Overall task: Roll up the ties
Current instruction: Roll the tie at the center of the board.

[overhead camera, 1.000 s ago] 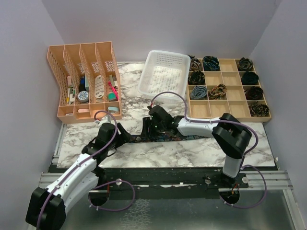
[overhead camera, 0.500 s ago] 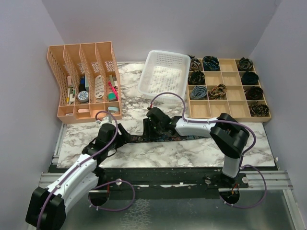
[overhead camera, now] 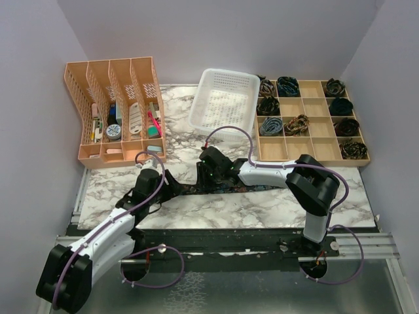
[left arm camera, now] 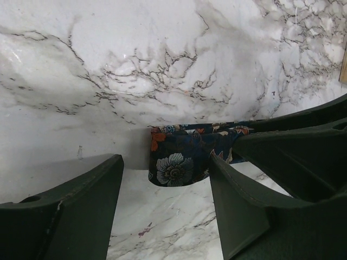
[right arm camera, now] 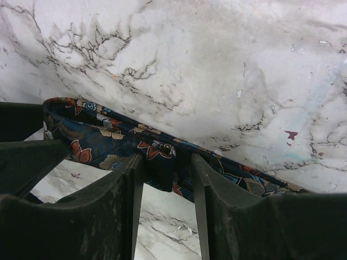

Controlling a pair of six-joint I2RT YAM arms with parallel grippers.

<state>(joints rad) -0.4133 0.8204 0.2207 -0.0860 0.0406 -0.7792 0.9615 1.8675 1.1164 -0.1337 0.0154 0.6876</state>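
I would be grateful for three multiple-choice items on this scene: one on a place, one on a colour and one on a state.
1. Where does the basket stand?
A. By the arm bases.
B. Between the rack and the tray.
C. Inside the tray.

2. What colour is the rack?
A. Green.
B. Black.
C. Peach-orange.

3. How is the left gripper?
A. Open, the end of the tie between its fingers.
B. Shut on the tie.
C. Out of view.

Answers:
1 B: in the top view the basket sits at the back, with the rack to its left and the tray to its right.
2 C: its mesh walls are peach-orange.
3 A: the left wrist view shows its fingers wide apart, with the tie's end lying between them.
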